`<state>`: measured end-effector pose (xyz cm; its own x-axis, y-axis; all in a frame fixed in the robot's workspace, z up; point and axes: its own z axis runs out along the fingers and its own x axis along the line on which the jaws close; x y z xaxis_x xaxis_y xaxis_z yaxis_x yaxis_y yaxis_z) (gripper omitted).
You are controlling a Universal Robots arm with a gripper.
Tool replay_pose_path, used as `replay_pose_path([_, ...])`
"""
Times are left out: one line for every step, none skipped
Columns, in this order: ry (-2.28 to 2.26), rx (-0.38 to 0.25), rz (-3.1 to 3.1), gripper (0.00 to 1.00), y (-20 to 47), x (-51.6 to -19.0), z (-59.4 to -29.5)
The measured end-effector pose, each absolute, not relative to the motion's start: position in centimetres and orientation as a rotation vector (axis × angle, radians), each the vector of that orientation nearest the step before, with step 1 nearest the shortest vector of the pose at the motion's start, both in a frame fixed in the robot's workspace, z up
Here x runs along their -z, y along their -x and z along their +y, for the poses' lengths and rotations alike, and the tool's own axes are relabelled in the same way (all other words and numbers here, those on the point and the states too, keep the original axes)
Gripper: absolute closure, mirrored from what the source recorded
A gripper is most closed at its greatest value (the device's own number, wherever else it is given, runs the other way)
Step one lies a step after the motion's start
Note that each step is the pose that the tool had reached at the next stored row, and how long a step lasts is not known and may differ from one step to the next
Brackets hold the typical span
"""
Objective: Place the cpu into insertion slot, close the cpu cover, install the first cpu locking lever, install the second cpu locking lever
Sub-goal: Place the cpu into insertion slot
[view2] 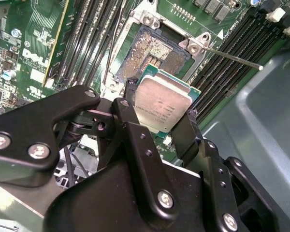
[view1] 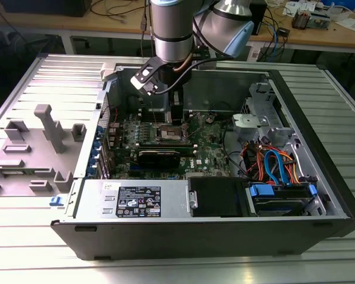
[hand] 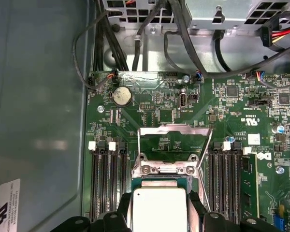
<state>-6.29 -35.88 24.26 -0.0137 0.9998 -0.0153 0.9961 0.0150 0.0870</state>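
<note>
setting: ribbed metal worktop (view1: 23, 248), cluttered wooden benches (view1: 106, 23) behind; open computer case (view1: 165, 236) lying on its side, green motherboard (view1: 213, 151) exposed.
arm: reaching down into the case over the middle of the board, seen in the exterior view.
hand (view2: 159, 104): closed on the cpu (view2: 162, 101); black fingers (view2: 130, 125) clamped on two opposite edges, silver top facing the camera in both wrist views.
cpu position: held in the air, not seated; judged from the bare contact field showing beyond it.
insertion slot (view2: 152, 53): dark centre uncovered, silver rim visible, set between banks of long black memory slots (hand: 104, 179).
key relation: slot lies just beyond and below the held cpu; in the second wrist view the chip overlaps only the slot's near edge. chip edges look roughly square to the rim. height above the slot cannot be told.
cpu cover (hand: 174, 129): stands open, tilted back on the far side of the slot.
locking lever (view2: 232, 57): thin rod swung clear, not latched.
progress: first step under way, judged.
</note>
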Motion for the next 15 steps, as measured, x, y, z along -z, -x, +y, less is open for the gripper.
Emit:
replay_pose_path([-2.154, -0.078, 2.186, 0.46, 6.30, -24.23, -35.89])
replay_pose_path([-2.154, -0.078, 2.186, 0.46, 6.29, -24.22, -35.88])
replay_pose_path([-2.154, -0.079, 2.185, 0.46, 6.30, -24.22, -35.88])
replay_pose_path([-2.154, -0.079, 2.185, 0.46, 6.30, -24.22, -35.88])
replay_pose_path([-2.154, -0.079, 2.185, 0.46, 6.30, -24.22, -35.88])
replay_pose_path([-2.154, -0.079, 2.186, 0.46, 6.30, -24.22, -35.88])
replay_pose_path([-2.154, -0.079, 2.185, 0.46, 6.30, -24.22, -35.88])
replay_pose_path([-2.154, -0.079, 2.185, 0.46, 6.31, -24.22, -35.88])
replay_pose_path([-2.154, -0.079, 2.185, 0.46, 6.31, -24.22, -35.88])
replay_pose_path([-2.154, -0.079, 2.185, 0.46, 6.31, -24.22, -35.88])
replay_pose_path([-2.154, -0.079, 2.185, 0.46, 6.31, -24.21, -35.88])
replay_pose_path([-2.154, -0.079, 2.185, 0.46, 6.33, -24.21, -35.88])
replay_pose_path([-2.154, -0.079, 2.185, 0.46, 6.35, -24.19, -35.89])
replay_pose_path([-2.154, -0.079, 2.185, 0.46, 6.45, -24.16, -35.88])
replay_pose_path([-2.154, -0.079, 2.185, 0.46, 6.50, -24.15, -35.88])
